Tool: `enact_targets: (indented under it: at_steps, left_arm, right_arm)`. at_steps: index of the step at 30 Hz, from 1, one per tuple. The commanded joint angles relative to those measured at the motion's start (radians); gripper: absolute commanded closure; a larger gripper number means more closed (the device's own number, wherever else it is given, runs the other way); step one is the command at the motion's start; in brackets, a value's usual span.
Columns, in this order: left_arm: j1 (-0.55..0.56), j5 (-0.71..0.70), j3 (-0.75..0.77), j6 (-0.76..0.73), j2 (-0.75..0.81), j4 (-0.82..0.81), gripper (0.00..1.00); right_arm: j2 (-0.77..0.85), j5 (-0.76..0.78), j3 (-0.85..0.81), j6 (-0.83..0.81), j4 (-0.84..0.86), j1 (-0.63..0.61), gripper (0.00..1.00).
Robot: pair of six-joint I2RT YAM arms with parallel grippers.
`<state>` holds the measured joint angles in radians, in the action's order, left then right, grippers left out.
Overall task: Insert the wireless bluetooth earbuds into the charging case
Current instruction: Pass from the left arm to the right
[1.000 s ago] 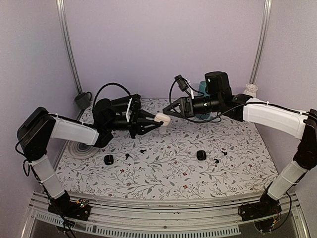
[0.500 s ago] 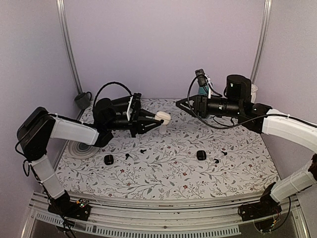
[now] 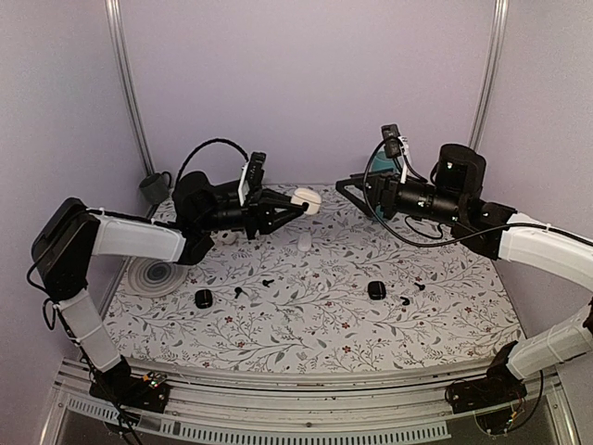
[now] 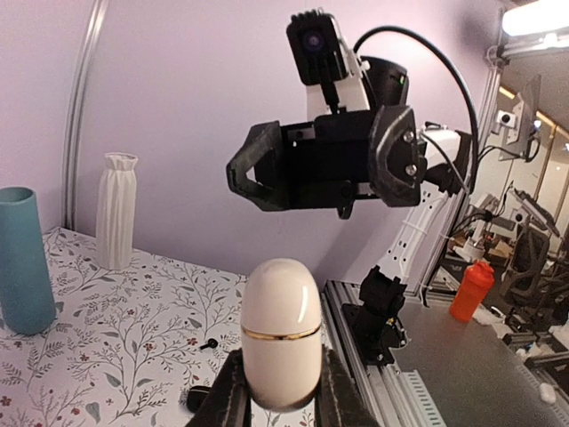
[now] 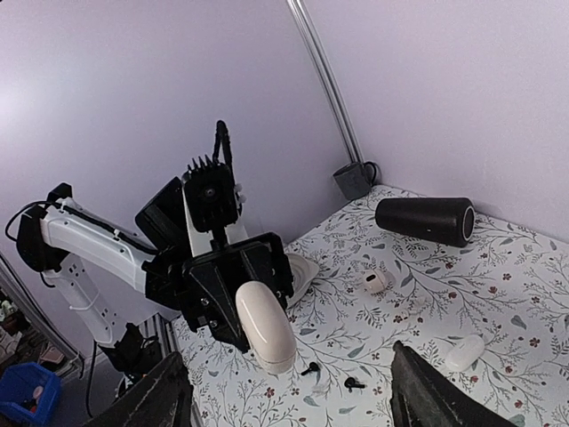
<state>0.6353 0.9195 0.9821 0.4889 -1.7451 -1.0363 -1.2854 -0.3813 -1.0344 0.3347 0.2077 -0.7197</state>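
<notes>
The left gripper (image 3: 289, 206) was clamped on a white charging case (image 4: 281, 342). The case was a smooth, glossy capsule with rounded ends and a thin gold band where its two halves met. The gripper's black fingers (image 4: 229, 398) pressed the lower half from both sides, and the domed top stood out past the fingertips, clear of the table. Facing it and well apart, the right gripper (image 4: 322, 167) held its matte, angular jaws spread wide and empty.

The earbuds lay on the floral tablecloth (image 3: 306, 324), below both grippers. One tiny black earbud (image 3: 267, 280) with a short stem lay under the left gripper, on the side of its base, and a second earbud (image 3: 239, 292) lay just beside it. Another pair of earbuds (image 3: 405, 300) lay below the right gripper, towards that arm's base. They were too small to show finer detail.

A small black case (image 3: 203, 298) sat near the left pair, and another black case (image 3: 375, 290) sat near the right pair. A white oval piece (image 3: 305, 243) lay under the gap between the grippers.

Behind the right gripper stood a teal cylinder (image 4: 22, 258) and a ribbed white vase (image 4: 116, 222). Behind the left gripper a black cylinder (image 5: 425, 220) lay on its side near a grey cup (image 5: 356, 181).
</notes>
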Motion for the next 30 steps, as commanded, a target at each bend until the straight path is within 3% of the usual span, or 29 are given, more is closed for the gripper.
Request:
enact_targets:
  at_steps: [1, 8, 14, 30]
  left_arm:
    - [-0.010, -0.042, 0.043, 0.223, -0.014, -0.077, 1.00]
    - [0.001, -0.018, 0.118, 0.412, -0.060, -0.085, 1.00]
    - [0.022, -0.047, 0.151, 0.342, -0.032, 0.043, 1.00]
    - [0.058, -0.045, 0.193, 0.312, -0.025, 0.108, 1.00]
  right_arm:
    - [0.026, -0.031, 0.010, 0.016, 0.058, 0.000, 0.23]
    - [-0.005, -0.091, 0.009, 0.076, 0.096, 0.000, 0.24]
    - [-0.002, -0.105, 0.034, 0.118, 0.142, 0.000, 0.25]
    - [-0.082, -0.149, 0.045, 0.240, 0.204, 0.007, 0.38]
